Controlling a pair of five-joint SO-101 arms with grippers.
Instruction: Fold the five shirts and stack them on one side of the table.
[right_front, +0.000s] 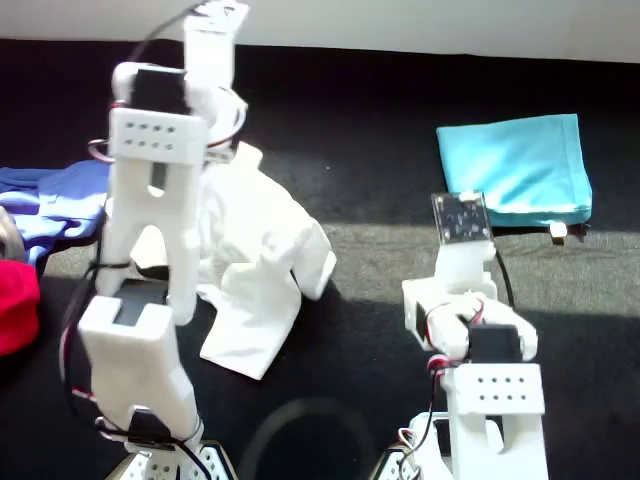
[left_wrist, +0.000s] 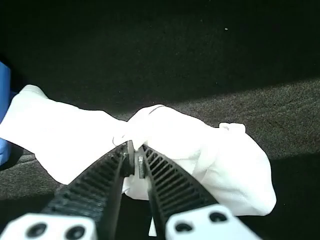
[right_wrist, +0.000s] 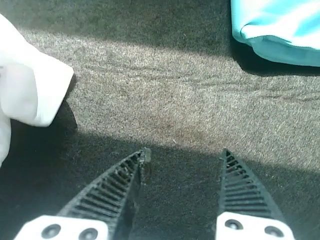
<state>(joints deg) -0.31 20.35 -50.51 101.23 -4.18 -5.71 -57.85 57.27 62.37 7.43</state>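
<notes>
The left wrist view shows the left gripper (left_wrist: 134, 162) at lower centre, its jaws pressed together on a raised fold of the white shirt (left_wrist: 200, 150). The high view places that shirt crumpled left of centre, partly hidden behind the left arm (right_front: 150, 200). A blue shirt (right_front: 50, 200) and a red shirt (right_front: 15, 305) are cut off at the left edge, and a folded turquoise shirt (right_front: 515, 170) lies at upper right. In the right wrist view the right gripper (right_wrist: 182, 160) hangs with jaws spread wide over the dark table covering (right_wrist: 175, 100), apart from the white shirt. A small tag (right_front: 558, 232) at the turquoise shirt's corner is too small to read.
</notes>
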